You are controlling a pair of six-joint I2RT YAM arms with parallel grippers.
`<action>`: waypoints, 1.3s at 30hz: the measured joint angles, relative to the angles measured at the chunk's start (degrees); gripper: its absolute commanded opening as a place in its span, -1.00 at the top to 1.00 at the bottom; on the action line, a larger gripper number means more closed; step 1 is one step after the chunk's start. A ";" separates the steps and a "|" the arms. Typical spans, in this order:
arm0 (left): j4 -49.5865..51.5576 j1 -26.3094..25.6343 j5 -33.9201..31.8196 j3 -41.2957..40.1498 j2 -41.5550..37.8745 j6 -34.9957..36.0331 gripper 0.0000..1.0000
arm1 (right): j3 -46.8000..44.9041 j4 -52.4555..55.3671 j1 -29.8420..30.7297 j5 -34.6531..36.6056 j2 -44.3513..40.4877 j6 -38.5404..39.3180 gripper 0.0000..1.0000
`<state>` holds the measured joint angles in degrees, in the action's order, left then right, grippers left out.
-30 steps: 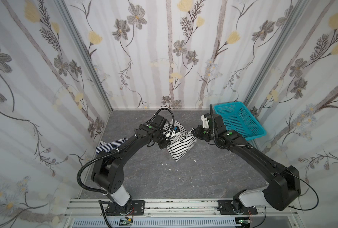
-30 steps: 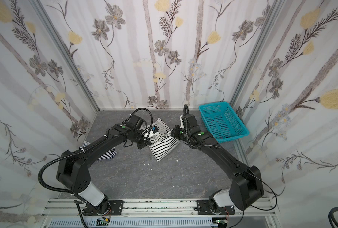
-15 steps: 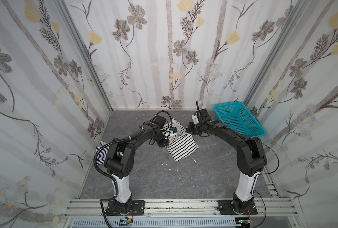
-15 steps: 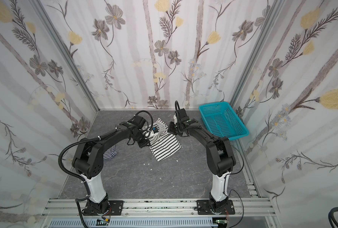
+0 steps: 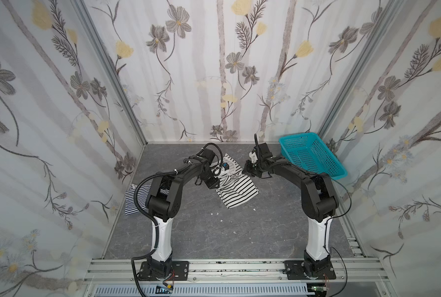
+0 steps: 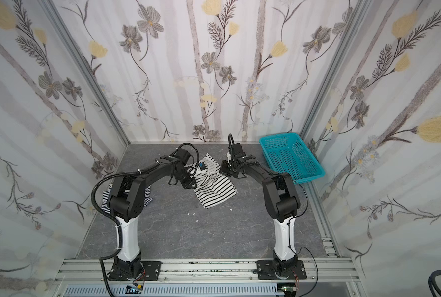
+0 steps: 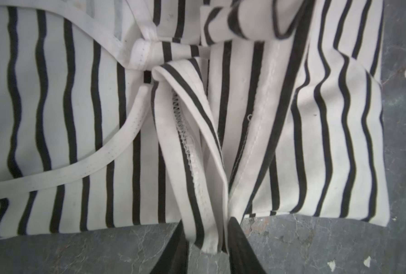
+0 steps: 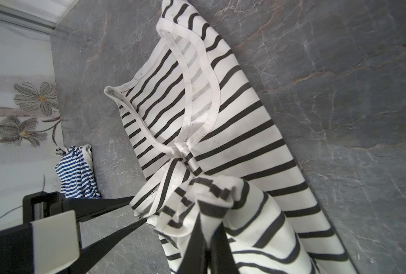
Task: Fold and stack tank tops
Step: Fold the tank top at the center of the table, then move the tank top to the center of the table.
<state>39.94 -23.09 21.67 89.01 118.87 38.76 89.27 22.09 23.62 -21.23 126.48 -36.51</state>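
Note:
The white tank top with wide black stripes (image 5: 237, 189) (image 6: 215, 191) lies partly folded at the middle of the grey table. My left gripper (image 7: 206, 221) (image 5: 213, 183) is at the top's left edge, open, with a folded hem strip (image 7: 197, 166) lying loosely between its fingers. My right gripper (image 8: 209, 220) (image 5: 249, 171) is shut on a bunched corner of the same top (image 8: 244, 132) at its far right side. The navy-and-white tank top (image 5: 133, 203) (image 8: 76, 173) lies crumpled by the left wall, partly hidden behind my left arm.
A teal perforated basket (image 5: 314, 156) (image 6: 291, 156) stands at the back right corner, just behind my right arm. A few small white scraps (image 5: 220, 220) lie on the table in front of the top. Flowered walls close in three sides.
My left gripper's jaws have parted around the hem strip. Both arms' elbows have swung inward and forward, away from their bases, while the grippers stayed by the black-striped top.

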 measured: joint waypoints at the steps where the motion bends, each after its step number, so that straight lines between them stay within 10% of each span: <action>1: -0.02 0.07 0.00 0.55 0.57 -0.20 0.35 | 0.48 0.00 -0.09 -0.07 0.61 -0.07 0.93; 10: -2.16 1.27 -1.11 5.68 2.21 -4.02 0.15 | 2.38 -2.62 -0.76 -2.38 2.38 -0.74 0.02; 39: -5.70 -0.20 -1.11 -1.70 0.90 -8.09 0.33 | -24.35 -15.23 6.93 2.01 -15.30 -6.10 0.04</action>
<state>34.24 -23.29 20.56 87.31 119.77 30.68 64.93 6.85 30.55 -19.22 111.18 -42.61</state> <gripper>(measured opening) 0.339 0.474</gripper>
